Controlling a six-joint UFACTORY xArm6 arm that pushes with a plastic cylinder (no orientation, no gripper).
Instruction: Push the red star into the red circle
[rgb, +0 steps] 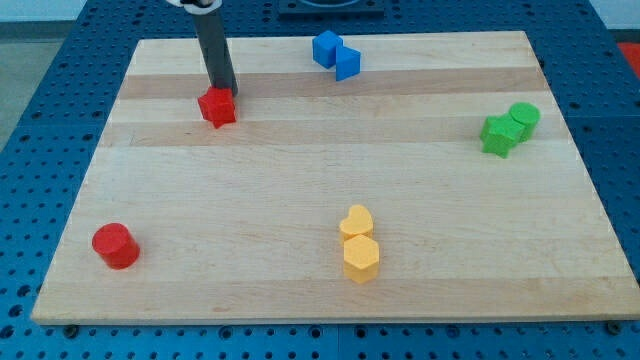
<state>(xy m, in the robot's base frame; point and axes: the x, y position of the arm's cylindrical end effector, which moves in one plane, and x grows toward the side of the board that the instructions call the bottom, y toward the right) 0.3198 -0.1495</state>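
- Board (300, 290) of pale wood: most of the crossing is left, I judge.
- Red cylinder block, the circle (115, 245), waits lower left.
- Red star block (217, 106) sits upper left, well apart from it.
- My tip (224, 90), a bare rod with no jaws, touches the star's upper-right edge.

Rod's upper part (207, 8) beyond top edge
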